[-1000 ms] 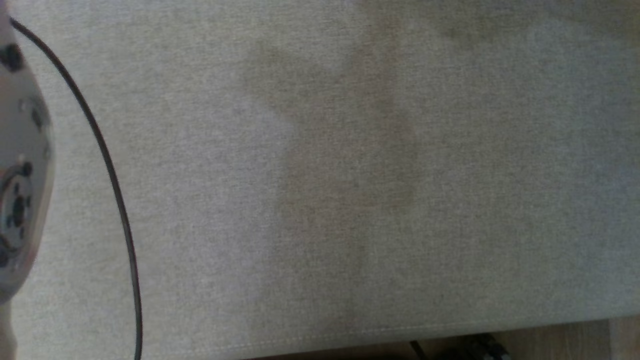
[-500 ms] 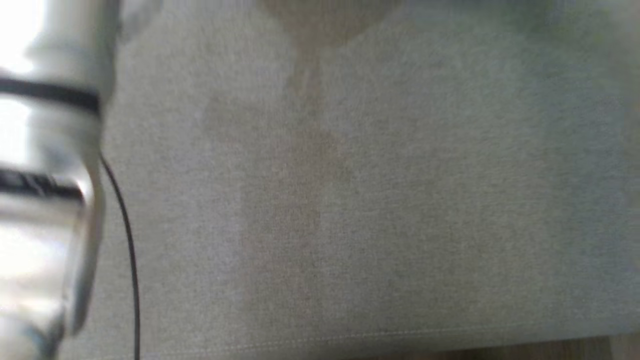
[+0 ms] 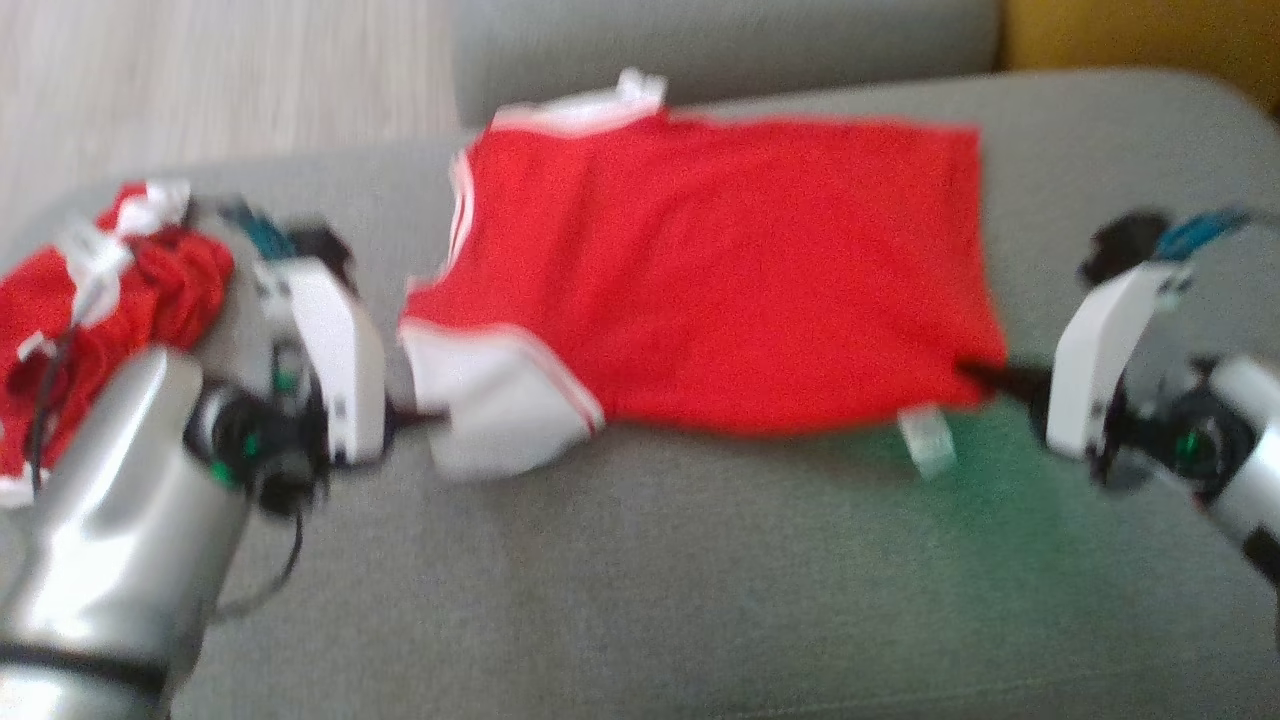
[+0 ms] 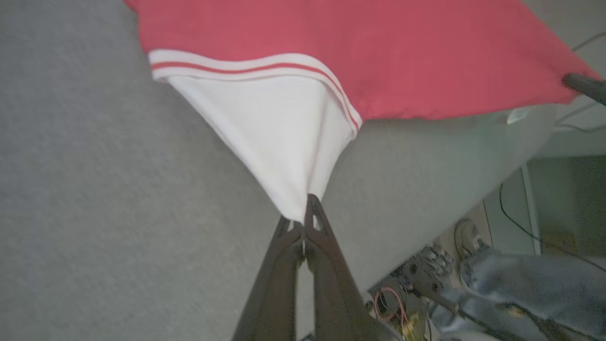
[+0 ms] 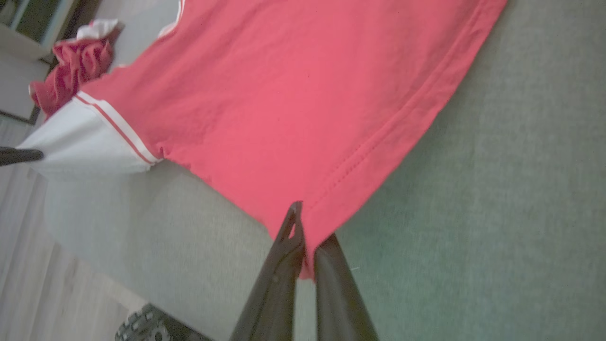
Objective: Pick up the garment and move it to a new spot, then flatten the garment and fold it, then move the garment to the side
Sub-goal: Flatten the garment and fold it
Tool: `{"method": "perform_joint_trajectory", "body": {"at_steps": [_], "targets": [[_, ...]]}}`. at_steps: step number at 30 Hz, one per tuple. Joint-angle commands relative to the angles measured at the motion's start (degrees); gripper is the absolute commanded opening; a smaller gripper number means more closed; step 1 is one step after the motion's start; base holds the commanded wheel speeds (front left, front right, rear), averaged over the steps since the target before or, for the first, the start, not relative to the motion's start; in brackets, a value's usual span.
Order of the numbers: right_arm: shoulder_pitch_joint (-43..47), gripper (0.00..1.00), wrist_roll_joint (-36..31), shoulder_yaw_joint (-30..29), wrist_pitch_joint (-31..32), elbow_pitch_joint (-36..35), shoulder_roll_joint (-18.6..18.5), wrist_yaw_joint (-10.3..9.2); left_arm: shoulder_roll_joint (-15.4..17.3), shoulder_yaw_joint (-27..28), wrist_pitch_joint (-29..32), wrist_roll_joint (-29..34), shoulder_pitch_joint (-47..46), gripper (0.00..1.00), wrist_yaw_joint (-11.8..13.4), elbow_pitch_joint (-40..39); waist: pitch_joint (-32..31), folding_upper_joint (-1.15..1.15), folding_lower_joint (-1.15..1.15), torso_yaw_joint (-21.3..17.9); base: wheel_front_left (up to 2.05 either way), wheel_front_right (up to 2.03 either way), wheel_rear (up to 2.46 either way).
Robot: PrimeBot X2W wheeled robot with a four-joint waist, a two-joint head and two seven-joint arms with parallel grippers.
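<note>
The left gripper [image 4: 305,222] has its two long dark fingers pressed together on the pointed tip of a white sleeve [image 4: 279,137], pulling the soft knit cloth into a taut cone. The sleeve is smooth and plain, edged where it joins the body with a thin red stripe between white bands. The right gripper [image 5: 303,246] is likewise clamped tight, pinching the bottom corner of the stitched red hem [image 5: 378,142], which runs as a doubled, ribbed seam along the edge.

Between the two grips the garment [image 3: 720,270], a red short-sleeved shirt, lies spread nearly flat on the sofa seat [image 3: 640,580], a grey, finely woven upholstery. A small pale label [image 3: 925,440] sticks out below the hem near the right gripper.

To the left, behind the left arm, a second garment [image 3: 120,290] of red and white cloth sits crumpled in a heap on the seat. Pale wooden floor [image 3: 200,80] shows beyond the sofa.
</note>
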Motion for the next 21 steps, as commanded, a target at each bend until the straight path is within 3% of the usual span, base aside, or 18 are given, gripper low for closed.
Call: {"method": "perform_joint_trajectory", "body": {"at_steps": [1, 7, 12, 17, 21], "targets": [[0.42, 0.00, 0.34, 0.45, 1.67, -2.11, -2.17, 0.40, 3.87, 2.13, 3.32, -1.57, -0.52, 0.00, 1.28, -6.22, -5.08, 0.00, 0.01, -2.08, 0.00, 0.00, 0.00], [3.98, 0.00, 0.16, 5.86, 12.19, -8.19, -6.91, 0.40, 11.08, 1.69, 17.54, -7.42, 11.86, 0.00, 10.09, -29.25, -5.69, 0.00, 0.01, -2.63, 0.00, 0.00, 0.00], [5.02, 0.00, 0.78, 7.61, 19.03, -12.48, -10.89, 0.40, 15.61, 2.11, 24.57, -10.65, 17.45, 0.00, 16.50, -42.75, -5.20, 0.00, 0.01, -2.96, 0.00, 0.00, 0.00], [4.70, 0.00, -0.75, 7.76, 21.57, -13.35, -13.04, 0.40, 18.48, 3.98, 28.69, -13.92, 19.54, 0.00, 20.42, -48.81, -4.10, 0.00, 0.01, -3.56, 0.00, 0.00, 0.00], [4.91, 0.00, -0.76, 6.97, 22.21, -12.85, -13.69, 0.40, 20.36, 5.49, 30.33, -15.31, 20.02, 0.00, 21.93, -51.21, -3.00, 0.00, 0.01, -3.85, 0.00, 0.00, 0.00]]}}
